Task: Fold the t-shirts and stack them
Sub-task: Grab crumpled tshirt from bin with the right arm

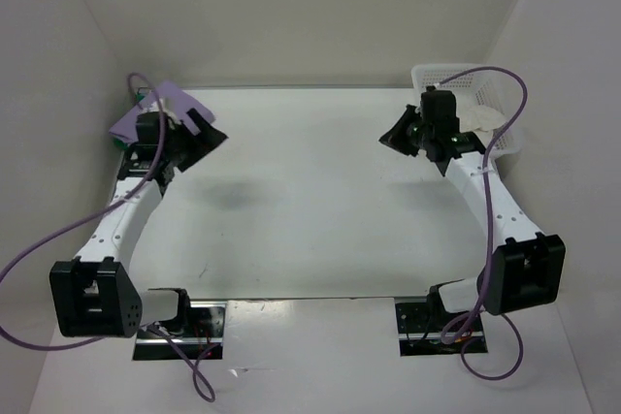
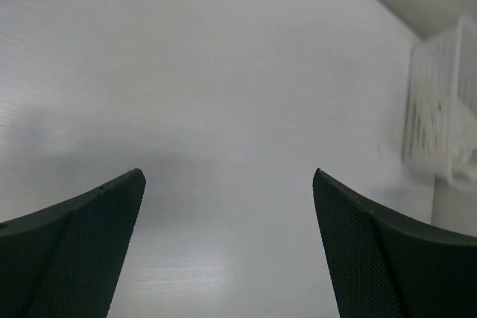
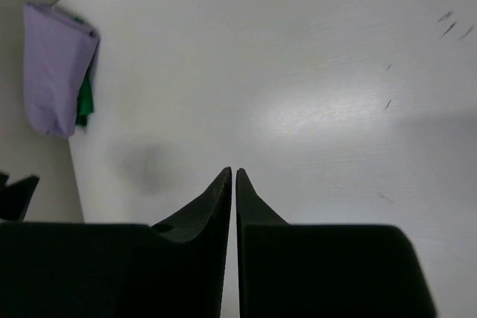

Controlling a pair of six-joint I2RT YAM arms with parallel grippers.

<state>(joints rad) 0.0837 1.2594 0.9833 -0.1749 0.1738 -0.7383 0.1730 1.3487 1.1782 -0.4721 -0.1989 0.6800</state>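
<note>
A folded lavender-purple t-shirt (image 1: pixel 136 119) lies at the far left of the table on top of a bright green t-shirt (image 1: pixel 122 143), of which only an edge shows. Both also show in the right wrist view, the purple one (image 3: pixel 54 65) over the green one (image 3: pixel 86 102). A cream-white t-shirt (image 1: pixel 483 121) lies in the white lattice basket (image 1: pixel 456 73) at the far right. My left gripper (image 1: pixel 206 138) hangs just right of the purple shirt, open and empty (image 2: pixel 227 176). My right gripper (image 1: pixel 390 139) is shut and empty (image 3: pixel 233 171), just left of the basket.
White walls close in the table on the left, back and right. The basket also shows at the right edge of the left wrist view (image 2: pixel 440 109). Purple cables loop off both arms. The arm bases stand at the near edge.
</note>
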